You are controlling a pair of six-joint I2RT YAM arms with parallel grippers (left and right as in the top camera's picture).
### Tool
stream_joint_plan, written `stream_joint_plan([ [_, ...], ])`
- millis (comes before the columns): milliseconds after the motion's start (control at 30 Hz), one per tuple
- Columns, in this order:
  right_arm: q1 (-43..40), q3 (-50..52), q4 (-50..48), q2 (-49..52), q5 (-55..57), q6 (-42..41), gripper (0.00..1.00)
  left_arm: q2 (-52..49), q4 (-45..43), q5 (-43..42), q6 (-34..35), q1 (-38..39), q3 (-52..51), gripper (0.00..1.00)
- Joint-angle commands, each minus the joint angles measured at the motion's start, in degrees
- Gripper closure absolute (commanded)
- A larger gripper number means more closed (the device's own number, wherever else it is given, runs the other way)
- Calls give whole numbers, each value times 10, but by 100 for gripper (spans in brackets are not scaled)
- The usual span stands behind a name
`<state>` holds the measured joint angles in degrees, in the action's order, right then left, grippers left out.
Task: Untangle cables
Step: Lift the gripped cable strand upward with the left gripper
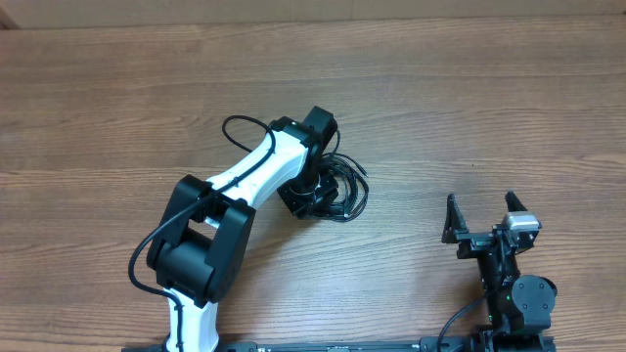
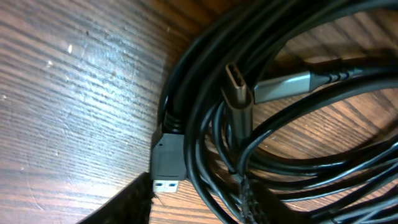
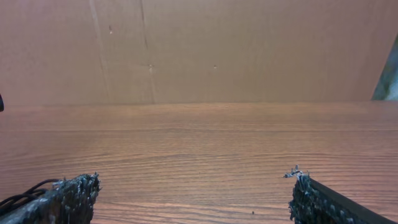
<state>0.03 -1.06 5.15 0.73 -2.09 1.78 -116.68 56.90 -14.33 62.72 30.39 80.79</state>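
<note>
even warm light overhead; left wrist view dim, cables (image 2: 200,144) soft-focused, faint glare on table (image 2: 69,48).

Brown woodgrain all over the counter (image 1: 489,98), with fine darker streaks. Glossy black on the cables (image 2: 205,93), apart from one metallic grey plug shell (image 2: 283,86) on a braided grey-and-black cord. Black USB plug (image 2: 168,163) with a silvery tip. White and black on the left arm (image 1: 249,176). Matte black right hand (image 1: 481,210). Plain tan wall (image 3: 249,50).
</note>
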Motion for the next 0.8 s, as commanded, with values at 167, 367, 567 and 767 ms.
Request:
stream_joint_plan([
  [167, -1, 6, -3, -6, 5, 4, 0, 8, 0, -7, 1, 0, -1, 96],
  [367, -1, 6, -3, -6, 5, 4, 0, 19, 52, -16, -48, -19, 54, 96],
  [567, -1, 6, -3, -6, 5, 4, 0, 62, 151, 50, -75, -23, 167, 96],
  [767, -1, 6, -3, -6, 5, 4, 0, 136, 205, 142, -97, -22, 230, 96],
])
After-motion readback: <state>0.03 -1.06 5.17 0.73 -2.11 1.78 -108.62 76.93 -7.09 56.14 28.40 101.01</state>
